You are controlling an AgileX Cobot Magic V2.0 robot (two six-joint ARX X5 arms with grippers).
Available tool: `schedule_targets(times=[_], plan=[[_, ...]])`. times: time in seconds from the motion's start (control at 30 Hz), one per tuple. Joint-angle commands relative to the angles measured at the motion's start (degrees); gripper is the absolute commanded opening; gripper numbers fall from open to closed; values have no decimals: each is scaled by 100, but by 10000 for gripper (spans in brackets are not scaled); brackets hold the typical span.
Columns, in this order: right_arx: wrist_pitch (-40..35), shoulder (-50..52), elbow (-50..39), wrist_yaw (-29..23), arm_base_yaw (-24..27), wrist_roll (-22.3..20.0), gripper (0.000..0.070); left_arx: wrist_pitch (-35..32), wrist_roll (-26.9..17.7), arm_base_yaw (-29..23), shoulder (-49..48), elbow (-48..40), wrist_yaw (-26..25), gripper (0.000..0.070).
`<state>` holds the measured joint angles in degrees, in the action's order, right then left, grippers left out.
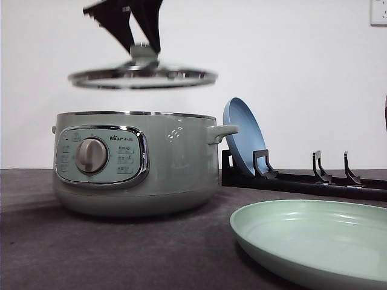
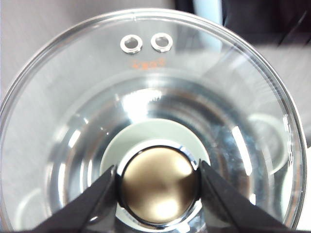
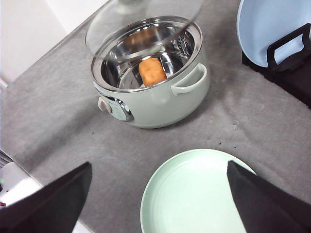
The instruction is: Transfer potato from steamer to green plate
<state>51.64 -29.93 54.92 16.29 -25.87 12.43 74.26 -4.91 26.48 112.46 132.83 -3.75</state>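
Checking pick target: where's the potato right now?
In the right wrist view the potato lies on the bottom of the open steamer, under the raised glass lid held by the left gripper.

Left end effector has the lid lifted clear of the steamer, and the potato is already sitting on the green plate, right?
Not quite. The left end effector does hold the lid above the steamer, but the potato is inside the steamer; the green plate is bare. The right wrist view shows it.
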Motion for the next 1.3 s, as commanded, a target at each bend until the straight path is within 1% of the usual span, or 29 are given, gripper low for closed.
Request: schedule_targets(times=[0.0,0.17,0.27,0.37,0.47,0.63,0.93,1.13,1.2,1.27], plan=[[-55,-22,46,-22,-24,54,561,-35,70,15,-62,333,-2,0],[-56,-22,46,-22,-24,71,561,-11,67,11,-282,385,7,0],[-57,-26,46,-22,-24,70,561,57,65,-23,-409,385,127,0],[-57,-26,46,-22,-24,69,561,136,62,-115,-522,385,266,0],[-57,-26,46,-22,-24,69,561,194,57,-287,-644,384,280,0],[-61,-26,46,-20,-24,71,561,257,44,-744,-856,383,280,0],[-63,-26,46,2,-24,67,561,314,88,-1826,-1106,383,278,0],[-68,-80,50,28,-24,71,561,404,162,-2428,-1130,383,275,0],[-76,-172,66,125,-27,80,561,415,232,-2573,-1130,381,273,0],[-153,-345,98,378,-31,113,561,423,284,-2676,-1130,381,273,0]])
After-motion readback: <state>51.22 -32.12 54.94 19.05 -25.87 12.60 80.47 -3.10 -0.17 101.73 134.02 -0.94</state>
